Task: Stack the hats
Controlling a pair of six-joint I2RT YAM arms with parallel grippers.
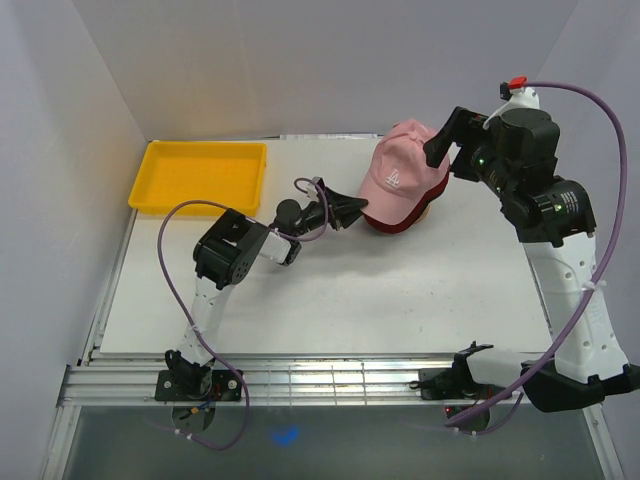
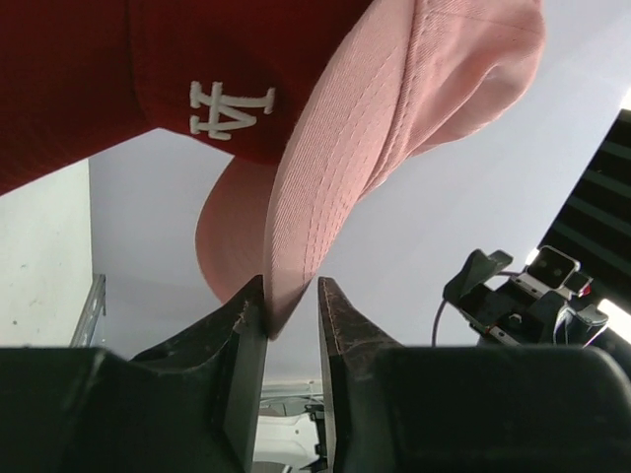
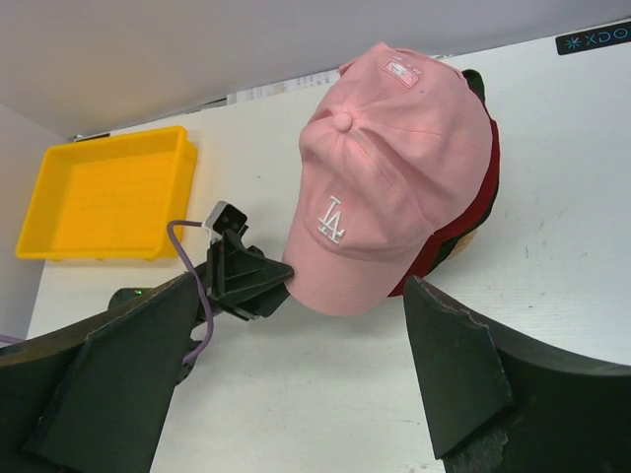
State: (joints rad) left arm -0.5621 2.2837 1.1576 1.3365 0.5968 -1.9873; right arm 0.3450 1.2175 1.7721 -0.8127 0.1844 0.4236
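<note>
With the pink cap (image 3: 394, 177) sitting atop the red cap (image 2: 99, 79) just beyond my left end effector (image 2: 293, 301), its jaws slightly parted around the brim, and my right end effector (image 3: 301, 286) wide open and empty, I judged the placing nearly done, the next move being to close my left jaws on the brim again.

A white surface (image 1: 330, 300) takes up the middle of the enclosure, with plain pale walls (image 1: 60, 150) closing it in at nine, twelve and three o'clock. Up at about ten o'clock sits a yellow tray (image 1: 200, 176), shallow and rectangular, tucked into the far corner. Between two and three o'clock a sliver of a tan wooden stand (image 1: 432, 211) shows, mostly covered. Along the six o'clock edge runs a slotted metal rail (image 1: 330, 378), and nearer than it lies a small blue mark (image 1: 286, 435).
</note>
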